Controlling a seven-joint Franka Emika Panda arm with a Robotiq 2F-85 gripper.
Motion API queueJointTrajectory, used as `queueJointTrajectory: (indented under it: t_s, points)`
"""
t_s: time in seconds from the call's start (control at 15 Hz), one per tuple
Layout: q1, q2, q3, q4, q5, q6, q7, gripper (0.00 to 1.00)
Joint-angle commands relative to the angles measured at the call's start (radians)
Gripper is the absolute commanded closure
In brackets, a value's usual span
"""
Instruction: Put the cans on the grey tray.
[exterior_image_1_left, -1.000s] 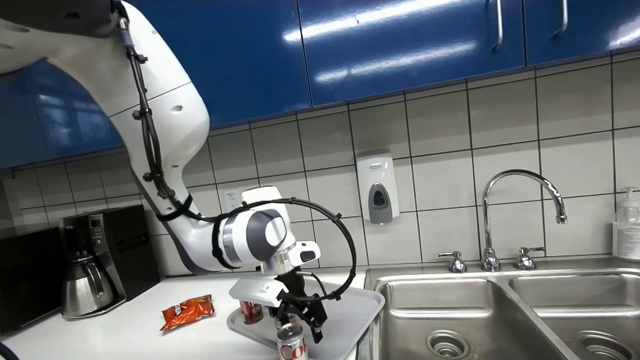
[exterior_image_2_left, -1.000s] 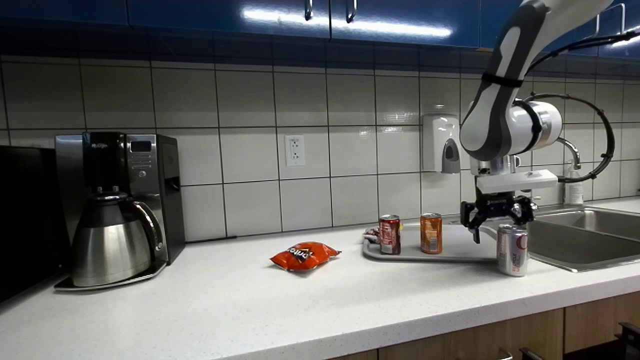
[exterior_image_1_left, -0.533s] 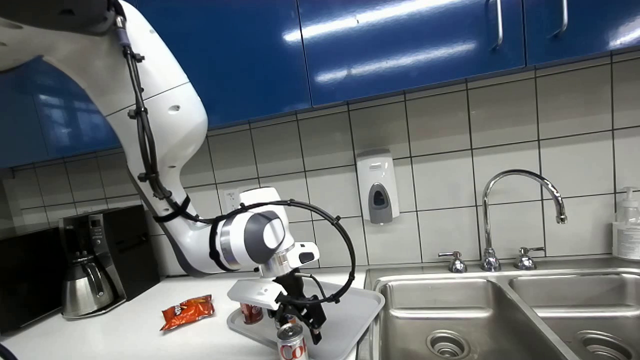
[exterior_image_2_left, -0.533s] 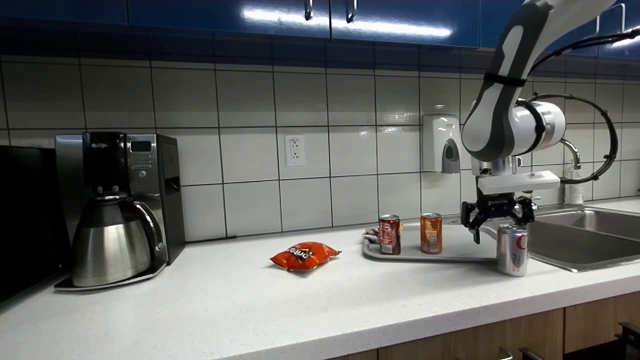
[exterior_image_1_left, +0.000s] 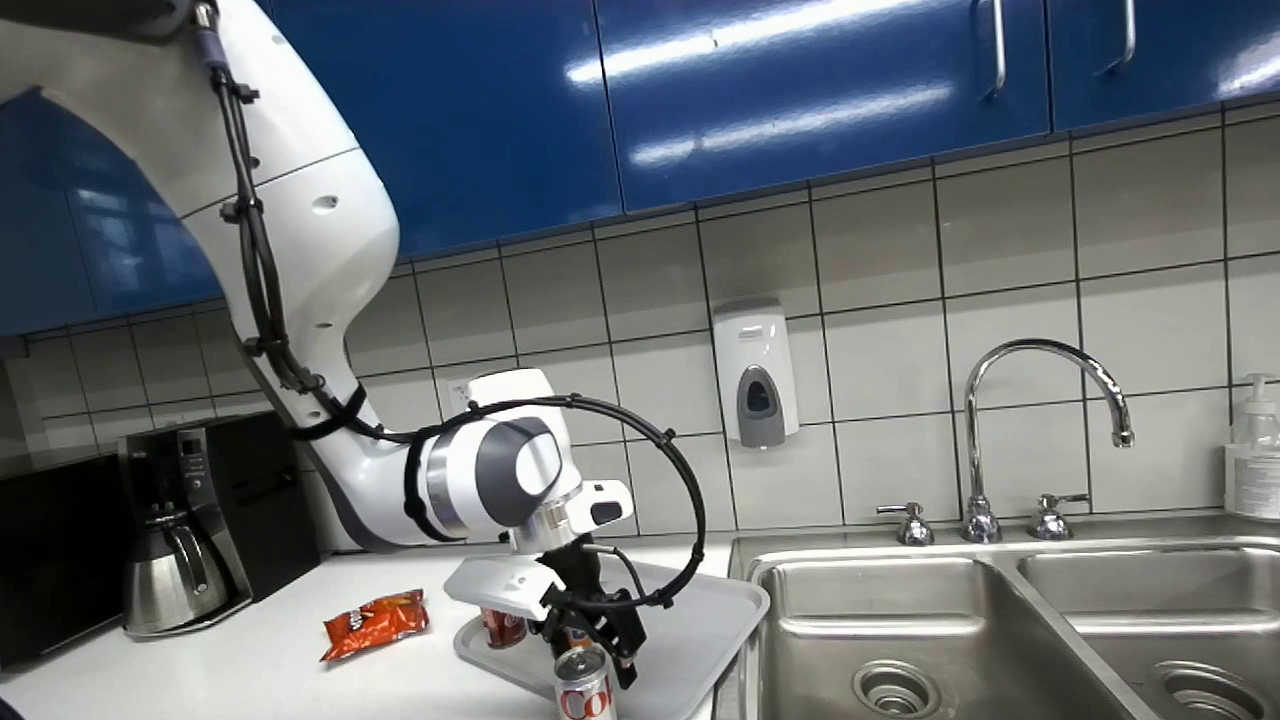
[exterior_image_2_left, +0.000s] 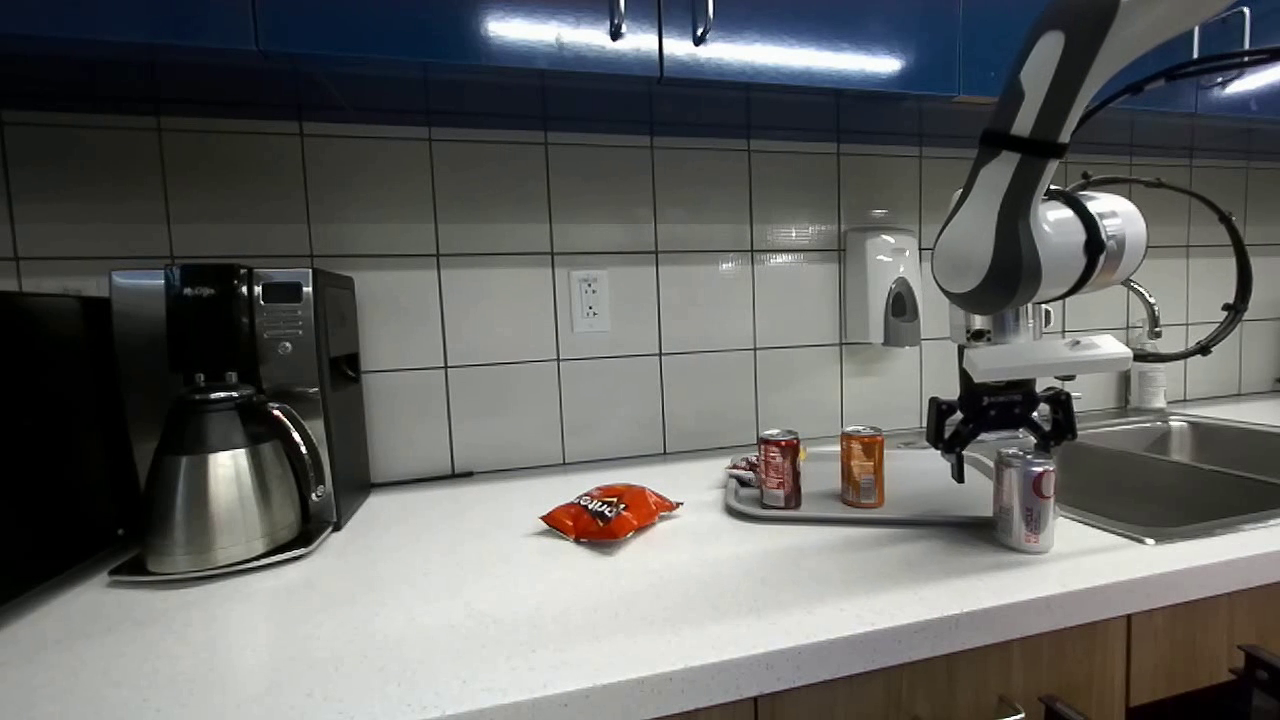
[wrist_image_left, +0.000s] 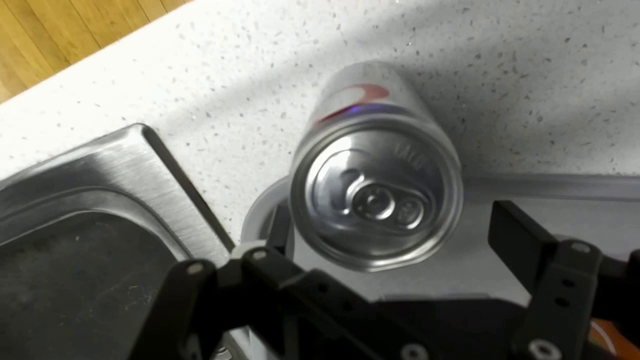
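The silver-white can (exterior_image_2_left: 1024, 505) stands upright on the counter just in front of the grey tray (exterior_image_2_left: 925, 490); it also shows in an exterior view (exterior_image_1_left: 584, 690) and from above in the wrist view (wrist_image_left: 375, 190). My gripper (exterior_image_2_left: 1003, 458) is open, pointing down at about the height of this can's top. In the wrist view the can top shows between the fingers, close to the left finger, with a wider gap to the right one. The dark red can (exterior_image_2_left: 780, 470) and the orange can (exterior_image_2_left: 862, 467) stand upright on the tray. The gripper mostly hides the orange can in an exterior view (exterior_image_1_left: 578, 637).
An orange-red snack packet (exterior_image_2_left: 610, 512) lies on the counter left of the tray. Small wrapped items (exterior_image_2_left: 744, 468) are behind the dark red can. The steel sink (exterior_image_1_left: 880, 640) borders the tray. A coffee maker (exterior_image_2_left: 235, 420) stands at the far left. The counter's front edge (wrist_image_left: 100, 60) is nearby.
The arm and gripper have shifted slightly, a little left in an exterior view and a little right and up in an exterior view. The cans, tray and packet have not moved.
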Motion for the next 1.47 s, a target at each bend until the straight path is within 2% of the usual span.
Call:
queueJointTrajectory:
  t_s: [0.0,1.13,1.2,1.27,1.4]
  points:
    - [-0.03,-0.07,0.009,-0.054,-0.028,0.005,-0.013,0.0]
    - [-0.069,-0.123,0.03,-0.11,-0.023,-0.006,-0.021,0.0]
    - [-0.069,-0.122,0.03,-0.11,-0.022,-0.004,-0.022,0.25]
    - [-0.068,-0.121,0.03,-0.11,-0.016,-0.003,-0.026,0.26]
    - [-0.068,-0.121,0.031,-0.111,-0.018,-0.002,-0.025,0.42]
